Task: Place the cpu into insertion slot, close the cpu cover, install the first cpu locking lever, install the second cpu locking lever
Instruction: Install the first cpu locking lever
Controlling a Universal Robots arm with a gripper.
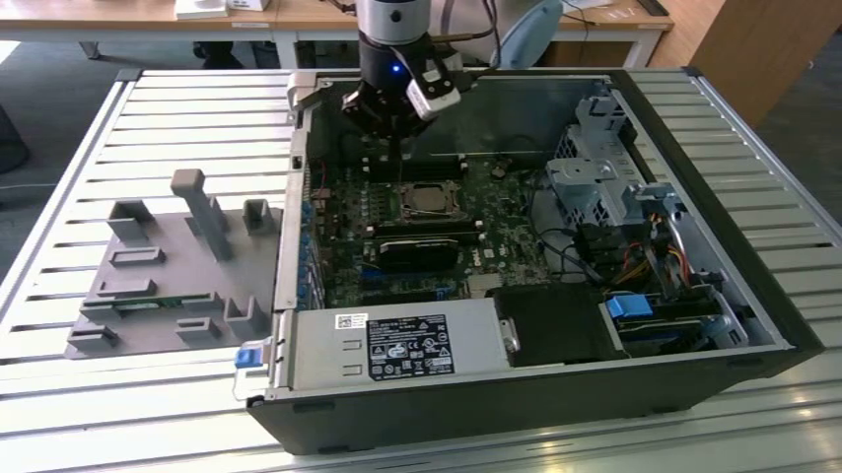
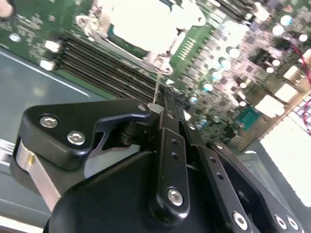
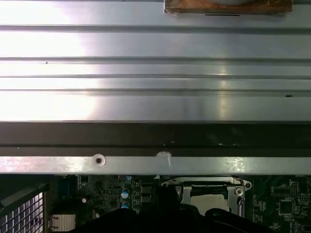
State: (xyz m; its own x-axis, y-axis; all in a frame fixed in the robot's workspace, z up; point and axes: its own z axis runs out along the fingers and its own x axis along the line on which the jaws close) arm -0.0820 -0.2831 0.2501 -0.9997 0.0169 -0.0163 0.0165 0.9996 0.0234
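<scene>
In the exterior view, the hand (image 1: pixel 394 163) hangs inside the open computer case (image 1: pixel 776 296), which lies on a ribbed aluminium table (image 1: pixel 197 118). The cpu (image 1: pixel 428 200), a small flat square with a dull grey-tan top, sits in its socket on the green motherboard (image 1: pixel 507 212), just beside the hand's tips and a little nearer the camera. The cpu cover (image 1: pixel 428 187), a thin silver frame, lies flat around the chip. A matte grey moulded fixture (image 1: pixel 158 276) rests on the table at the exterior view's left, right beside the case.

In the second wrist view, the black, bolted links of the hand converge and its fingers (image 2: pixel 167 114) are drawn together, clamped on the locking lever (image 2: pixel 157 87). This thin bright wire runs from the fingertips to the corner of the socket. The socket's metal top glares white, so chip and cover cannot be told apart there. Long dark memory slots (image 2: pixel 102 63) lie in rows between the socket and the hand.

In the first wrist view, the silver cover frames the tan chip, and beyond them lie the case's flat grey rim and the table's shiny ribs.
</scene>
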